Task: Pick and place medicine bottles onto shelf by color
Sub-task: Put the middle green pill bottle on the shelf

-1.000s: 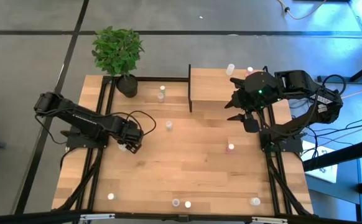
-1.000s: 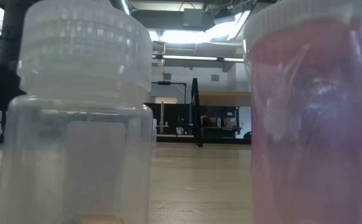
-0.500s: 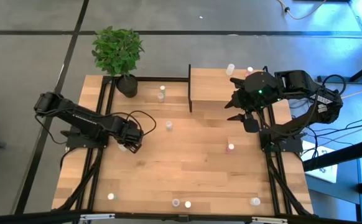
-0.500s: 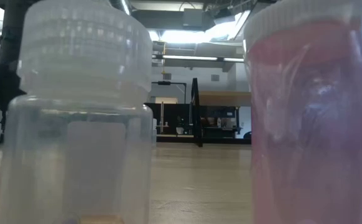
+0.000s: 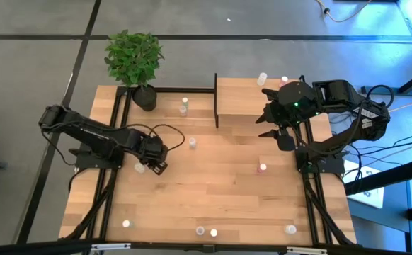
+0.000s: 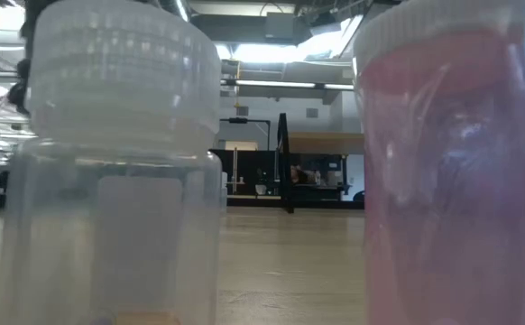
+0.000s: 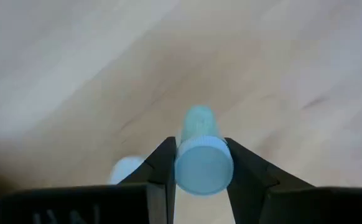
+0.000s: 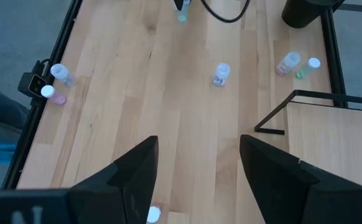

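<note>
The left gripper (image 7: pixel 199 171) is clamped on a bottle with a bluish cap (image 7: pixel 203 163), low over the table (image 5: pixel 213 184) left of its middle; a second bottle (image 5: pixel 139 168) stands just beside it. The bottle's long axis points forward, away between the fingers. From this gripper the shelf (image 5: pixel 241 99) lies at about two o'clock in the high view, well apart. The right gripper (image 8: pixel 196 180) hangs with its fingers apart just beside the shelf, much nearer to it.

Mid light-wood tabletop (image 5: pixel 213 188) is open, w/ lone white-capped pink bottle (image 5: pixel 262 168) near right side. Small white-capped bottles (image 5: pixel 206 231) crowd front edge. Green potted plant (image 5: pixel 135 64) blocks back-left corner.
</note>
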You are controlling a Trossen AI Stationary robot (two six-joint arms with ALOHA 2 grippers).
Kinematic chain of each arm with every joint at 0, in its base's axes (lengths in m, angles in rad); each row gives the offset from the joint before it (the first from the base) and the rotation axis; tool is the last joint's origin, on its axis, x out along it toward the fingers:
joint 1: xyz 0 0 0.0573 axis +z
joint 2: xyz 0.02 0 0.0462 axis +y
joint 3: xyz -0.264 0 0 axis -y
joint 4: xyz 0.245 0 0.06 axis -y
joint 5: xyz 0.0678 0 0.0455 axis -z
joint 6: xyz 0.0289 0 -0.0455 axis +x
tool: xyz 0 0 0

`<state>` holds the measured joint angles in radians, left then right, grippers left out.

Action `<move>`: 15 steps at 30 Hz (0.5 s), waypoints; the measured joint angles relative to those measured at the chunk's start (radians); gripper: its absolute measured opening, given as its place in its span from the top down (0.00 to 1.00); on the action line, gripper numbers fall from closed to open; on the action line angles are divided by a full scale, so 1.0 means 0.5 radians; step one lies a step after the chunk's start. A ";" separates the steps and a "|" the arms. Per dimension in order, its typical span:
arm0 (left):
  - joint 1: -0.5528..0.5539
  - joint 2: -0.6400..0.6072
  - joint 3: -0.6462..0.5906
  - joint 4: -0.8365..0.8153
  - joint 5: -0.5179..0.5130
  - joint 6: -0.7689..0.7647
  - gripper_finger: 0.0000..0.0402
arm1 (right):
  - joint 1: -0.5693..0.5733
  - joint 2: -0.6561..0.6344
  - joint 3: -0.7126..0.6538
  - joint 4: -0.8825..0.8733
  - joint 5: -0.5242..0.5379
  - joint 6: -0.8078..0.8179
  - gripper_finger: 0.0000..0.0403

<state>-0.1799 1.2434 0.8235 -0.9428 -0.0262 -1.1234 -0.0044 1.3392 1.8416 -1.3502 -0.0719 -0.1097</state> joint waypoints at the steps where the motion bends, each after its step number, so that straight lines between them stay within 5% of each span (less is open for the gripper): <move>1: 0.000 0.000 0.057 -0.003 -0.023 0.022 0.78 | 0.001 0.000 0.000 0.000 -0.001 0.000 0.43; 8: 0.051 0.060 0.503 -0.026 -0.231 0.217 0.78 | 0.001 0.001 0.000 0.000 0.000 -0.001 0.43; 15: 0.162 0.386 0.931 -0.034 -0.222 0.651 0.78 | 0.001 0.001 0.000 0.000 0.000 0.000 0.43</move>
<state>-0.0991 1.4363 1.2889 -0.9600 -0.1372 -0.7977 -0.0041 1.3396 1.8416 -1.3502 -0.0719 -0.1097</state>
